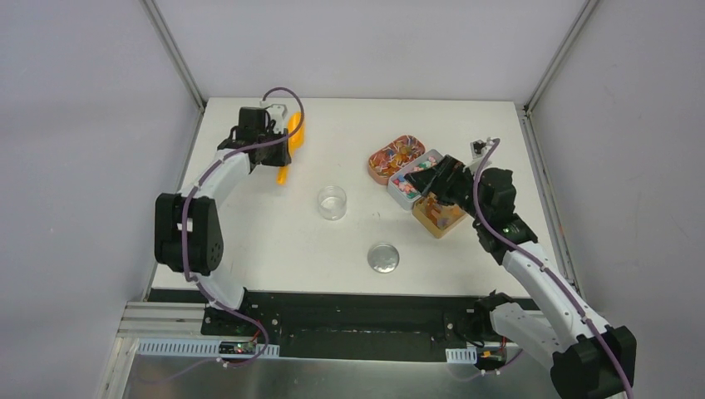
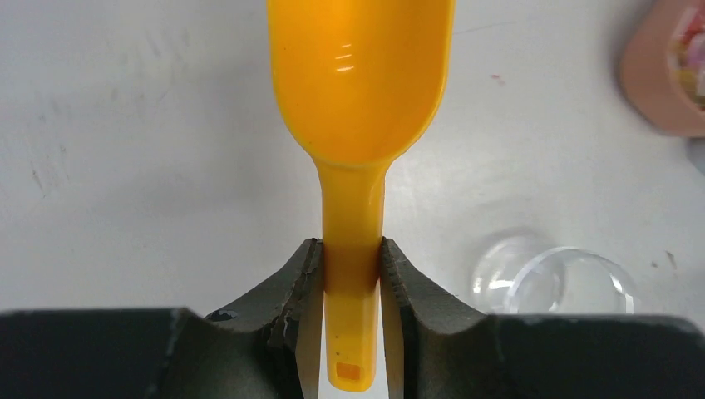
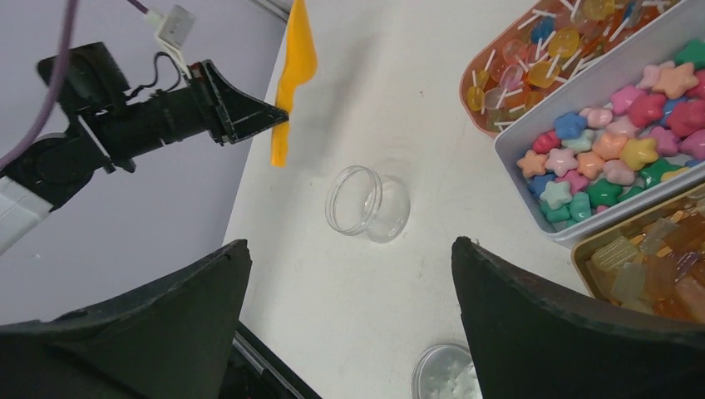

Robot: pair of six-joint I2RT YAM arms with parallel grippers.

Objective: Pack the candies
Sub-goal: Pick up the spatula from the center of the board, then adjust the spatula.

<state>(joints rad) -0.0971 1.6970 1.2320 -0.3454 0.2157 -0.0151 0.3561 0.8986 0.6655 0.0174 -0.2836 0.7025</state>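
Observation:
The candies lie in three open tins at the right: wrapped sweets on sticks in a pink tin [image 1: 397, 155], pastel star pieces [image 3: 615, 150] in a grey tin [image 1: 407, 184], and amber gummy chunks [image 3: 657, 266] in a gold tin [image 1: 438, 218]. My left gripper [image 2: 352, 249] is shut on the handle of an empty orange scoop [image 2: 359, 83], held above the table at the back left [image 1: 293, 133]. My right gripper [image 3: 349, 243] is open and empty, hovering over the tins [image 1: 441, 179].
An empty clear jar [image 1: 332, 202] stands open at the table's middle and also shows in the right wrist view [image 3: 366, 202]. A round silver lid [image 1: 383, 258] lies in front of it. Grey walls close in the table on both sides.

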